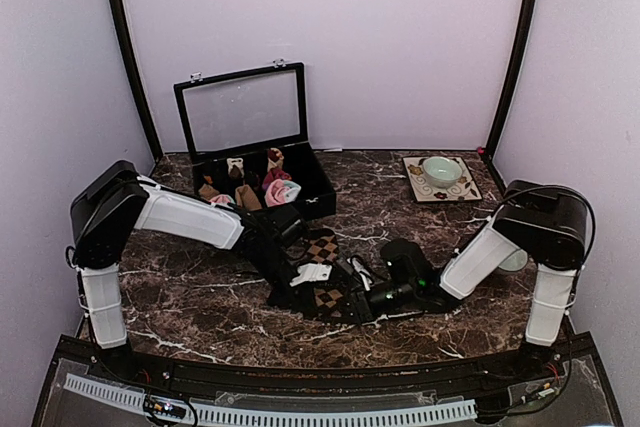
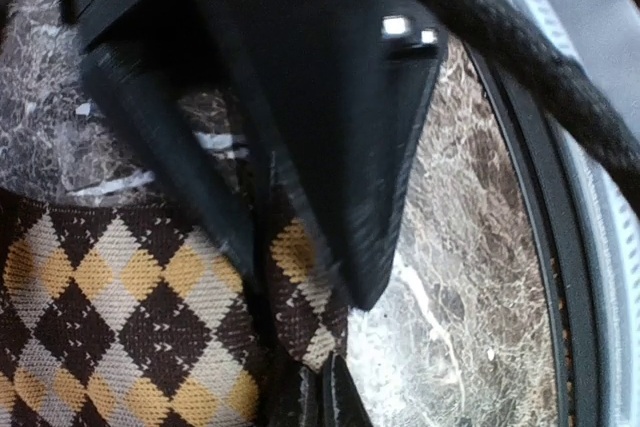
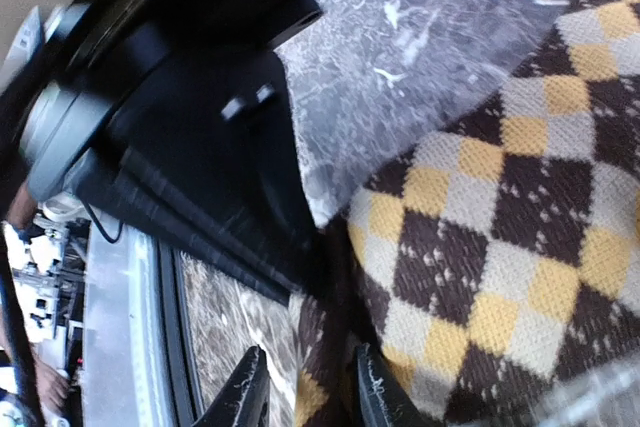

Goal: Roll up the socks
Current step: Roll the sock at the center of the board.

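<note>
The left arm's jaws are at the bottom edge of the left wrist view, their black fingers pinching a fold of the dark brown sock with tan diamond checks. The right arm's jaws are opening at the same sock's edge. From above, that sock is lying on the marble desk between the two arms, toward the near edge. The pink sock is sitting bunched in the open black case behind.
</note>
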Controlling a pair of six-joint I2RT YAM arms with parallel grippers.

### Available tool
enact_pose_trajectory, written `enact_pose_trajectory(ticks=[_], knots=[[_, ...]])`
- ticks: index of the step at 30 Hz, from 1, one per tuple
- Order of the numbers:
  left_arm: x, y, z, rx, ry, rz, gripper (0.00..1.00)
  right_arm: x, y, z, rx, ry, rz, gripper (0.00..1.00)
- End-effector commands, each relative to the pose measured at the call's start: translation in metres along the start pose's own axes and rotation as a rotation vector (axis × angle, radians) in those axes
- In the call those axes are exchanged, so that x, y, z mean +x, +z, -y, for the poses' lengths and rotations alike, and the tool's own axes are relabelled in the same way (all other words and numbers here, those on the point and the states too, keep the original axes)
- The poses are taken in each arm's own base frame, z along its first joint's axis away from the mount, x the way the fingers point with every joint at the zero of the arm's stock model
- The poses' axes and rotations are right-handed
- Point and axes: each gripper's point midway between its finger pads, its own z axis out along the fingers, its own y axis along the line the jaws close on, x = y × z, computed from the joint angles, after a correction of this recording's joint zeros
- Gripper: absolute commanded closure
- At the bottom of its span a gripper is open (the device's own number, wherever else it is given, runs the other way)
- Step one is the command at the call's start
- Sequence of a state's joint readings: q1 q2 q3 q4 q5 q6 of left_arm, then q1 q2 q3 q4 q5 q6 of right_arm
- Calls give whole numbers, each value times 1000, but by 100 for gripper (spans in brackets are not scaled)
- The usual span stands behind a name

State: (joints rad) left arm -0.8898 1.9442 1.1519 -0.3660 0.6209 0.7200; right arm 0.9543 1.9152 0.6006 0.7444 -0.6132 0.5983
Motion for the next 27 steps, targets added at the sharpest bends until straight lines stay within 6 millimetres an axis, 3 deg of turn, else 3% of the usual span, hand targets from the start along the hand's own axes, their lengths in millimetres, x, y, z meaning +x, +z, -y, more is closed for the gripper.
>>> enact_pose_trajectory(ticks=[1,4,5,6,7,15,19,22,24,27], knots=[[35,8,13,173,-216,-76,100,52,-17,51,219,83,-106,71],[41,11,9,201,-278,-97,100,42,-26,45,221,33,-41,60],[42,13,8,207,-291,-103,100,40,-29,45,230,19,-22,49],[43,14,7,213,-306,-112,100,37,-33,43,237,0,-4,9],[44,15,6,218,-316,-118,100,34,-37,41,246,-22,20,2],[54,21,-3,207,-370,-180,100,-7,-93,28,454,-211,259,1],[59,23,0,231,-401,-190,100,-43,-149,26,621,-165,517,1],[63,25,3,265,-432,-204,100,-52,-191,21,631,-81,756,1],[65,24,3,287,-462,-194,100,-56,-192,-3,561,-260,768,1],[62,21,5,356,-536,-141,100,-55,-175,-15,596,-526,625,6]])
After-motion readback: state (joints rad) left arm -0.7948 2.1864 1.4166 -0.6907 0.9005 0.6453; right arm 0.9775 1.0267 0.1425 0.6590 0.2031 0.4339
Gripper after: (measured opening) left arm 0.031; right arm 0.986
